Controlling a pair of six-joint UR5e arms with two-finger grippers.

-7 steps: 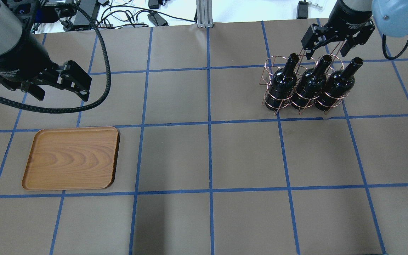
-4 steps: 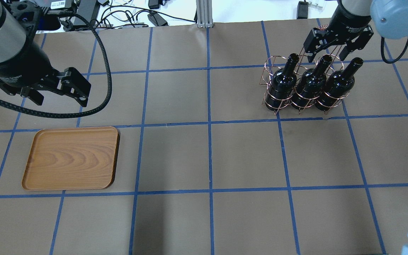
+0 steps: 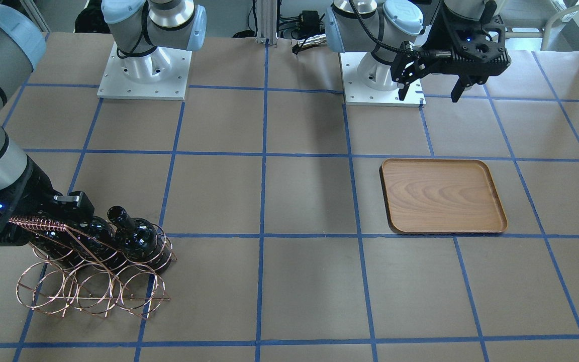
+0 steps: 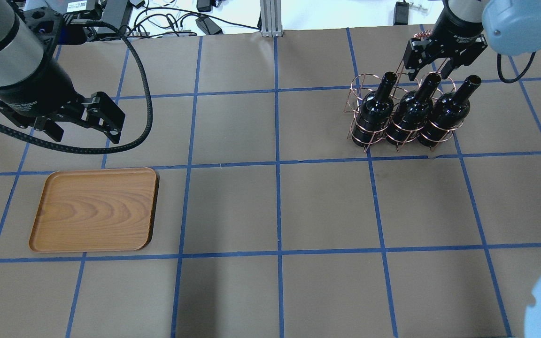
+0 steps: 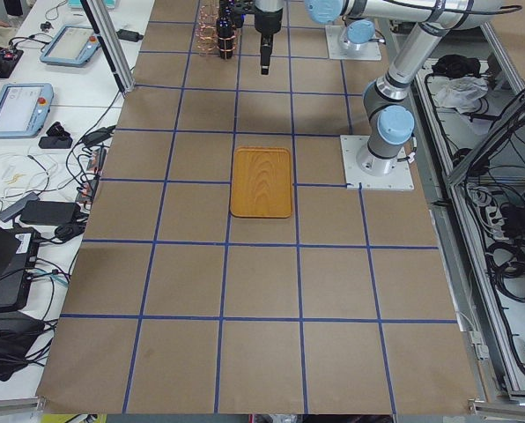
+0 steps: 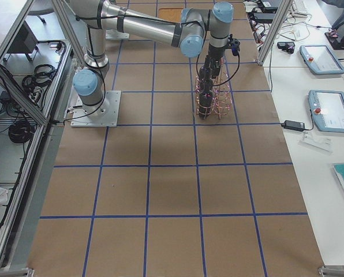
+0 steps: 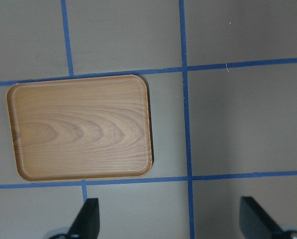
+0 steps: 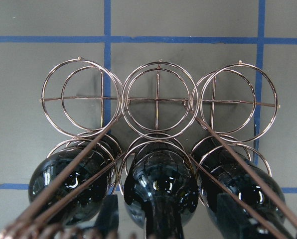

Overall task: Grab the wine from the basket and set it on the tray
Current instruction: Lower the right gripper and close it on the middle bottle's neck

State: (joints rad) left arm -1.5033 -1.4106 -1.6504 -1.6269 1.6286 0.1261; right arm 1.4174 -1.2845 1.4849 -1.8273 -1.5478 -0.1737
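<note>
Three black wine bottles stand in the near row of the copper wire basket [image 4: 359, 84] at the far right: left [image 4: 374, 110], middle [image 4: 411, 110] and right [image 4: 449, 110]. My right gripper [image 4: 430, 72] is partly open and hangs over the basket by its coiled handle. In the right wrist view its fingers [image 8: 108, 214] straddle the middle bottle [image 8: 161, 184] at the neck, apart from the glass. The wooden tray [image 4: 94, 209] lies empty at the near left. My left gripper [image 4: 85, 124] is open and empty, in the air beyond the tray [image 7: 81, 127].
The basket's back row of rings [image 8: 158, 99] is empty. Its handle struts [image 8: 238, 164] slant across the bottles. Brown paper with blue tape lines [image 4: 277, 164] covers the table. Cables and boxes [image 4: 167, 21] lie past the far edge.
My right gripper has come down a little closer over the bottle necks and has partly closed. My left gripper has come down slightly. Bottles, basket and tray have not moved.
</note>
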